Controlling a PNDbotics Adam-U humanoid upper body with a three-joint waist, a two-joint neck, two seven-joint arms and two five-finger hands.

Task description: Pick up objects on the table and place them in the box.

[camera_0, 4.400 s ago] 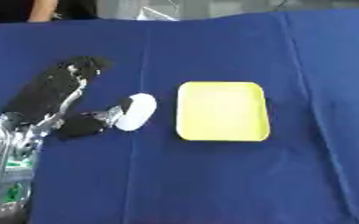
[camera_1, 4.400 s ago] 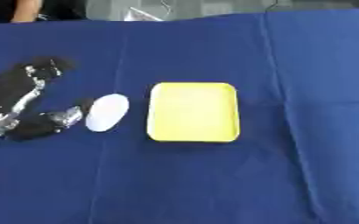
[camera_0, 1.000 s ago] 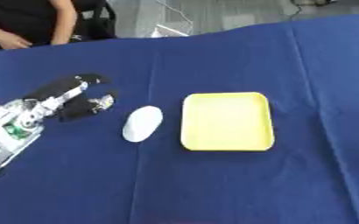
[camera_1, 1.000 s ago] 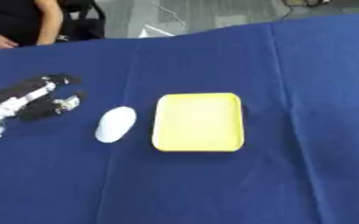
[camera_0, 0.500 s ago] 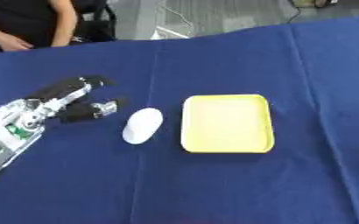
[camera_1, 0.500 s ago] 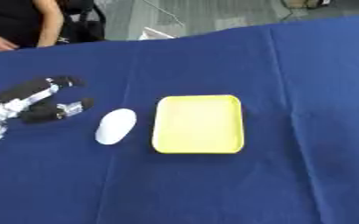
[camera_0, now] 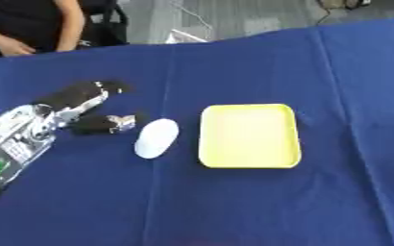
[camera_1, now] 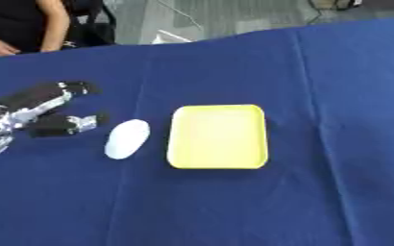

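At frame centre, a shallow yellow tray [camera_0: 249, 136] is seen holding nothing. A white oval object [camera_0: 156, 138] lies just left of it, beside the left hand [camera_0: 82, 108], whose spread fingers grasp nothing.

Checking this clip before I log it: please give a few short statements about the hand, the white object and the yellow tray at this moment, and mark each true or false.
1. The white oval object lies on the blue tablecloth, to the left of the shallow yellow rectangular tray. True.
2. The white oval object is already inside the yellow tray. False: the tray holds nothing and the object lies beside it on the cloth.
3. The robot's left hand is near the white object, with its fingers open. True.
4. The left hand has lifted the white object off the cloth. False: the object lies on the cloth, with no finger curled round it.
5. The robot's right hand rests open at the lower right corner. False: no right hand shows in either view.
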